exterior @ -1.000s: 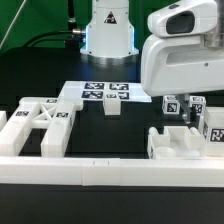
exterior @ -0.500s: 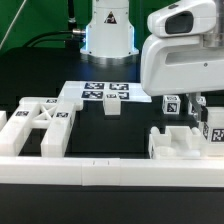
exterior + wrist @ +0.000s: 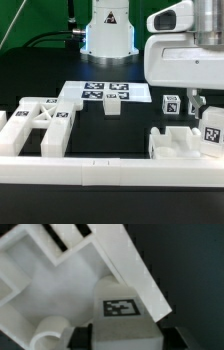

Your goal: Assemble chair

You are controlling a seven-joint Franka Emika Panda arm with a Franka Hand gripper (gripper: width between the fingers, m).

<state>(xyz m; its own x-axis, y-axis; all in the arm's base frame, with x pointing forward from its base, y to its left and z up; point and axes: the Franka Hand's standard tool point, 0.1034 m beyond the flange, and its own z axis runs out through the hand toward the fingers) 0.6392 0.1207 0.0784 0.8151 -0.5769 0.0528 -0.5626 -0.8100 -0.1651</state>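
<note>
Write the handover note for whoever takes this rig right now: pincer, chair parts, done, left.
Pincer: shut on a tagged block, which fills the gap between the fingers.
Parts: X-braced frame lies on the exterior view's left; small block stands before the marker board; notched block and tagged cube sit on the exterior view's right.
Done: held block stands in the notched block's corner, being screwed in.
Left: apparently the rest of the joining, beginning with the held block.
</note>
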